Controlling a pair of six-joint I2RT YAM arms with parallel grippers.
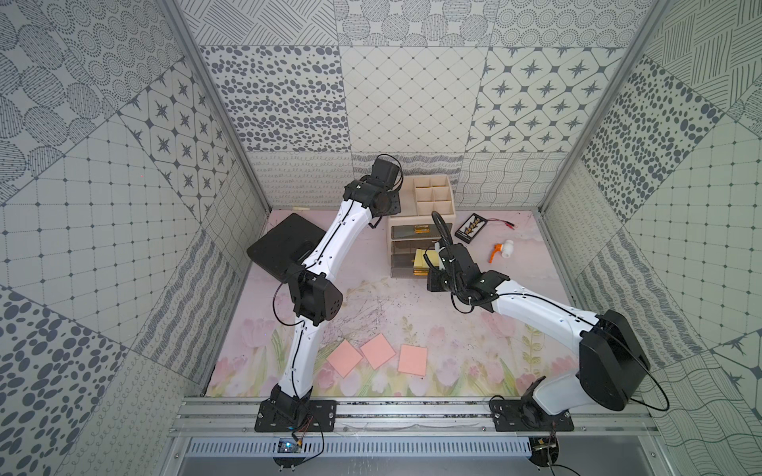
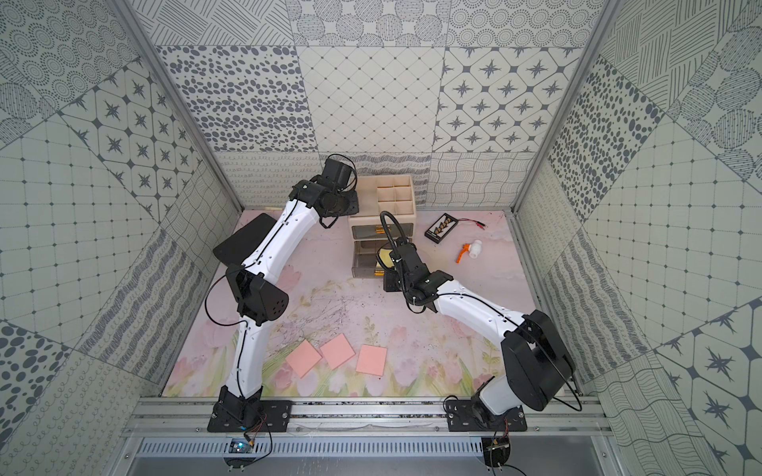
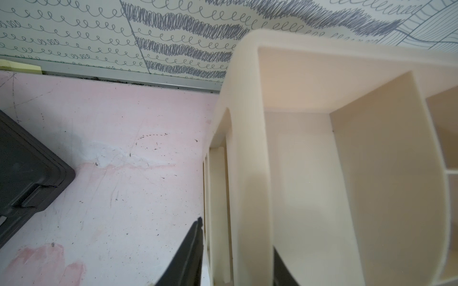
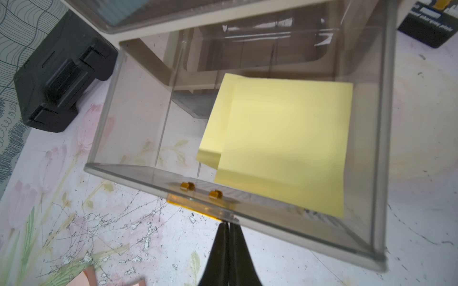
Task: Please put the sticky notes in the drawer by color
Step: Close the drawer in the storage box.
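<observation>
Left wrist, left pincer (image 3: 237,234): black fingers (image 3: 190,252) straddle the side wall of the cream chest (image 3: 247,123), one on each side, not yet clamping it.
Left wrist, surroundings: a black case (image 3: 24,173) lies on the pink worktop (image 3: 124,123), apart from the chest.
Right wrist, right pincer (image 4: 226,225): jaws closed together, tips at the gold handle (image 4: 188,201) of the middle drawer (image 4: 138,174); I cannot tell whether they pinch it.
Right wrist, yellow sticky notes (image 4: 285,143): overlapping sheets inside that pulled-out drawer, against one side wall.
Top views, chest: in both, the middle drawer stands pulled out, with a divided tray (image 1: 433,193) on top.
Top views, pink sticky notes (image 1: 377,350): three flat on the worktop near the front rail, well apart from the chest.
</observation>
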